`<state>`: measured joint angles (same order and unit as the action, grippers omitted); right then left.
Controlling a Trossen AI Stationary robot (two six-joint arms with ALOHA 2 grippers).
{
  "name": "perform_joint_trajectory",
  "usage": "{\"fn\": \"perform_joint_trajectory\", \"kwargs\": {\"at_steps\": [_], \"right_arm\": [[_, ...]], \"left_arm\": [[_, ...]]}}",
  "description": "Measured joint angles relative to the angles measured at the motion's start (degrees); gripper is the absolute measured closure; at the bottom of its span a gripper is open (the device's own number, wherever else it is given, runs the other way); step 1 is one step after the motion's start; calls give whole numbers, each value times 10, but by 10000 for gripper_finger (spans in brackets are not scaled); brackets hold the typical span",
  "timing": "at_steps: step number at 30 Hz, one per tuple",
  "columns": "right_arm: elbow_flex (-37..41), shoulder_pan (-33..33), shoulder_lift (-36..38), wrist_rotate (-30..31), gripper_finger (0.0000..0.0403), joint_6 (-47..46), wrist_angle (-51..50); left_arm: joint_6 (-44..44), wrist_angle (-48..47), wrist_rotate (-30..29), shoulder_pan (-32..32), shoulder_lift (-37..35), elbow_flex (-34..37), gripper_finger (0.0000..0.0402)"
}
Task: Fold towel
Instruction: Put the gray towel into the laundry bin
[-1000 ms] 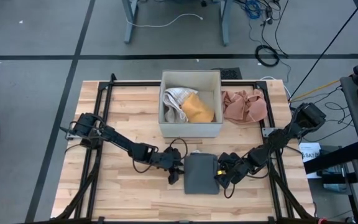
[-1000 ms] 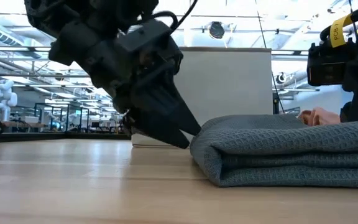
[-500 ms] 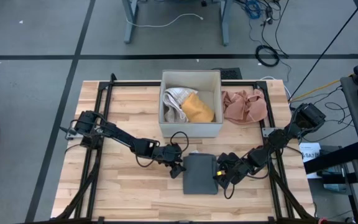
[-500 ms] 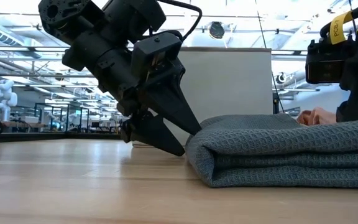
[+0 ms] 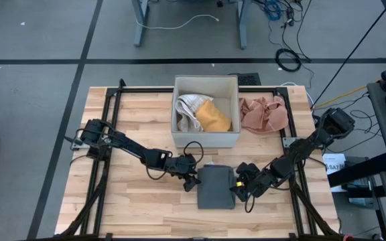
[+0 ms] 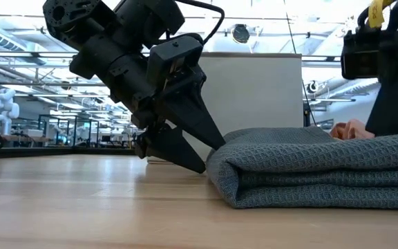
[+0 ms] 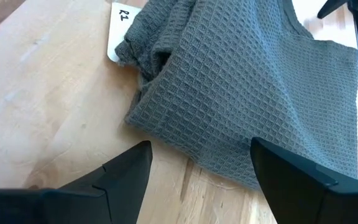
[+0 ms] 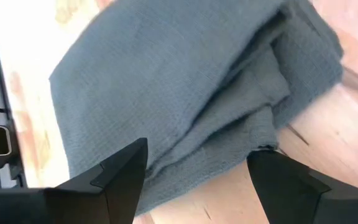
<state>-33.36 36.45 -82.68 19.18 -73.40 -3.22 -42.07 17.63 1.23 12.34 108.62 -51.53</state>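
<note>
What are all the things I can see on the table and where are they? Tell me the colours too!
Folded towel: one, grey, near the table's front edge, between the two tools.
Box: one, white, open on top, middle of the table behind the towel.
Cloths in the box: two, one yellow, one pale patterned.
Crumpled cloth: one, pinkish, on the table to the right of the box.
Label: one, white, on the table, partly under the towel's corner.
Table: one, light wood with a black frame.
Left tool: one, black, open, at the towel's left edge.
Right tool: one, black, open, at the towel's right edge.
</note>
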Motion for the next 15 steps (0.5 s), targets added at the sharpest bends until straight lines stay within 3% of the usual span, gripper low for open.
{"fn": "perform_joint_trajectory", "kwargs": {"at_steps": [7, 15], "right_arm": [[0, 0, -32, 2, 142, -22, 9], [0, -18, -66, 25, 142, 14, 96]], "left_arm": [[0, 16, 0, 0, 0, 0, 119], [-7, 37, -18, -1, 9, 0, 119]]}}
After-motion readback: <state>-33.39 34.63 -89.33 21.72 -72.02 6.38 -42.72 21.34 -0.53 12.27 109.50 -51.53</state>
